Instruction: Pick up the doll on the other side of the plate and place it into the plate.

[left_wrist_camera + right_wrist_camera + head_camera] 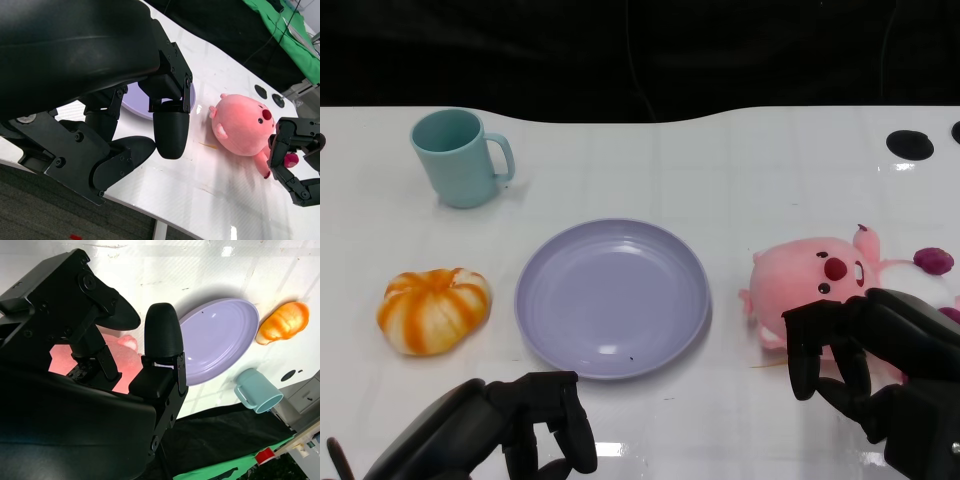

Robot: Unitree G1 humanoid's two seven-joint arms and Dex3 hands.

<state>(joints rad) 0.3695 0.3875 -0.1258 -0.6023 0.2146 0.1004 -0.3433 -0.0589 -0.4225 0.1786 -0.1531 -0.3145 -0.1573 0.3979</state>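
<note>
Fingers of the right hand: nearly closed and curved downward, holding nothing, poised over the near side of the doll; whether the tips touch the plush cannot be told. Fingers of the left hand: curled loosely, holding nothing, near the plate's front edge and well apart from the doll.

Surface: white, glossy, carrying every item.

Plate: lavender, round, shallow, nothing in it.

Doll: pink plush, rounded head, dark eyes, red nose, small ears, with a purple part at its far end from the plate. Lies on the surface just beside the plate, on the right hand's side, apart from the rim. Long axis runs away from the plate, head toward the plate, face upward.

Pumpkin: orange and white striped toy, on the plate's opposite side from the doll.

Mug: teal, upright, behind the pumpkin, handle toward the plate's side.
</note>
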